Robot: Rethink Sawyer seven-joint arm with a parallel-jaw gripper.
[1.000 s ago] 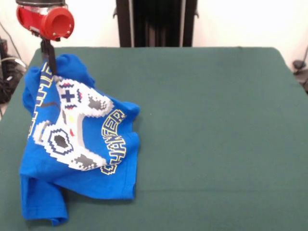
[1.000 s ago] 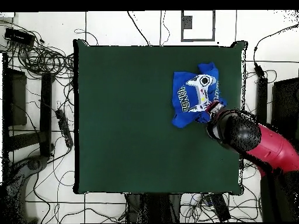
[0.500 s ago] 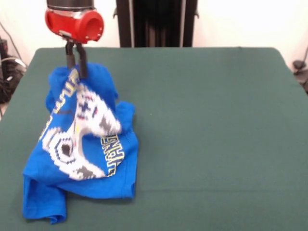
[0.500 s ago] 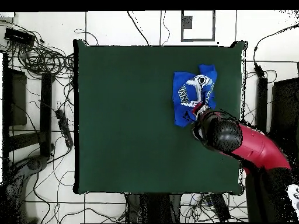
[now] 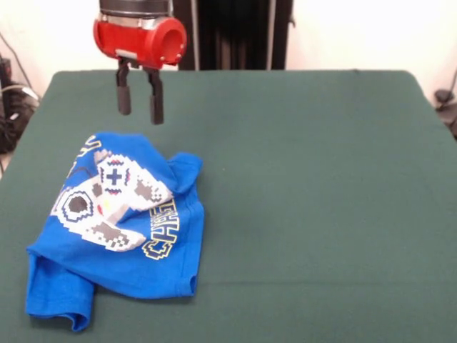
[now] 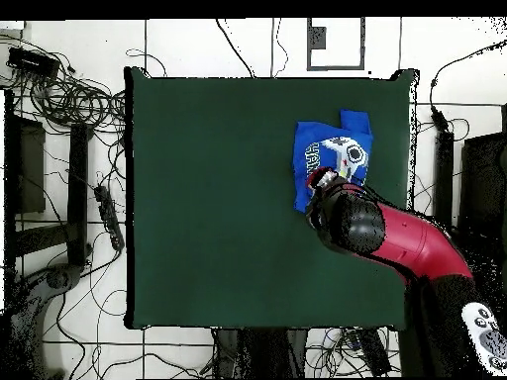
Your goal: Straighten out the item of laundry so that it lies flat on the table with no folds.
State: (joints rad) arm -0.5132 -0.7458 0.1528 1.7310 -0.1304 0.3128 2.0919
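The blue T-shirt lies crumpled on the green table at the front view's left, with the white-grey controller print and part of the yellow lettering facing up and folds along its edges. It also shows in the overhead view, near the table's right edge. My gripper hangs open and empty above the table, over the shirt, not touching it. In the overhead view the red arm covers the gripper and the shirt's near part.
The black pedestal stands at the table's far side. Cables lie on the floor left of the table in the overhead view. The shirt lies close to the table's edge in the front view.
The gripper held the shirt's top raised, moved right in the front view, then let go. The shirt has dropped onto the table and the gripper is now open above it.
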